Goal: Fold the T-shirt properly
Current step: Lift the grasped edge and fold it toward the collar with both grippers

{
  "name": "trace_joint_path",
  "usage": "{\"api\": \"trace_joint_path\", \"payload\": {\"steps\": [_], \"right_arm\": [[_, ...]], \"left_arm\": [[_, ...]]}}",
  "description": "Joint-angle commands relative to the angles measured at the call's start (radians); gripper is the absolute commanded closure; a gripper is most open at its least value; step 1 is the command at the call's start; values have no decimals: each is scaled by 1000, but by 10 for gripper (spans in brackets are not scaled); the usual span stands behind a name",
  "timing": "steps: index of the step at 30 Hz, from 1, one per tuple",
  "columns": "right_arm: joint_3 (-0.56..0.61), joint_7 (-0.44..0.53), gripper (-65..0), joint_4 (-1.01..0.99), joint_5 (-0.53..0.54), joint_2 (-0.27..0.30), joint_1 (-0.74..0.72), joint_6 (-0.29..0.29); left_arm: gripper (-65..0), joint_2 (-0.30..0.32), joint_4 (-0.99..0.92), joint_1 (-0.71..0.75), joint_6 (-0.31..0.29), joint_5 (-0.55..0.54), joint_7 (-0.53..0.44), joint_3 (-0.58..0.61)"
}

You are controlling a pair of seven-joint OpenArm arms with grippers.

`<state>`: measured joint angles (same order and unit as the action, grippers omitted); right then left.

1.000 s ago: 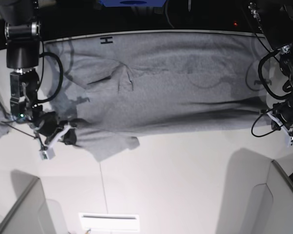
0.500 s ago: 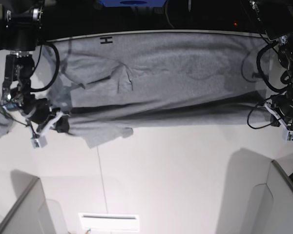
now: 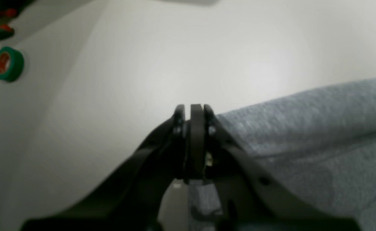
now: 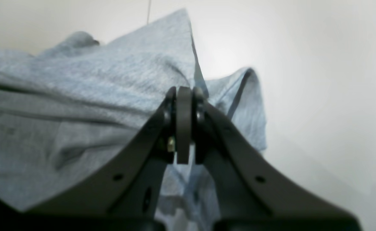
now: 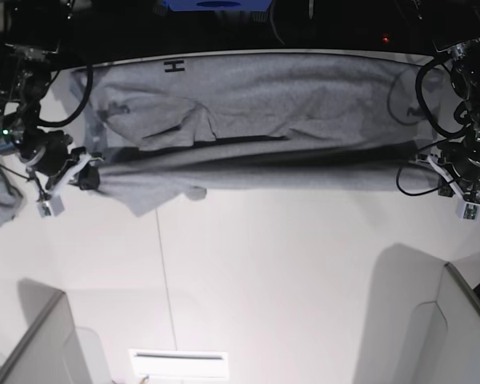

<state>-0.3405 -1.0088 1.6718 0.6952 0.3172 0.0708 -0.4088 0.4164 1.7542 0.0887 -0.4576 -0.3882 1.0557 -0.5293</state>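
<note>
Two grippers, left gripper [image 5: 442,178] and right gripper [image 5: 86,178], are each clamped tight on an end of the T-shirt's [image 5: 256,128] near edge, holding that edge taut above the white counter [image 5: 288,272], the far part lying flat.

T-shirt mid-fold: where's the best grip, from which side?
Judging by its pose: the two ends of the T-shirt's lifted near edge, approached from the outer sides. It hangs taut between the right gripper and left gripper, both shut there.

T-shirt [image 5: 264,120] on white table [image 5: 288,272]
</note>
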Motion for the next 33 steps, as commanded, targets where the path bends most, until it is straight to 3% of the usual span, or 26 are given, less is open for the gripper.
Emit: {"api": "trace_joint_path", "payload": {"steps": [1,20,33], "right_arm": [[-25,9,0,40,8,6,-15,-2],[-68,-23,0,244,8,-57,200,-2],[-68,-15,0,267,8,-59,292,-2]], "left_arm": [[0,25,23,-11,1,7,-15,-8],[0,23,100,124,3,11,-19,-12],[0,20,172,202,3,13,-18,-12]]}}
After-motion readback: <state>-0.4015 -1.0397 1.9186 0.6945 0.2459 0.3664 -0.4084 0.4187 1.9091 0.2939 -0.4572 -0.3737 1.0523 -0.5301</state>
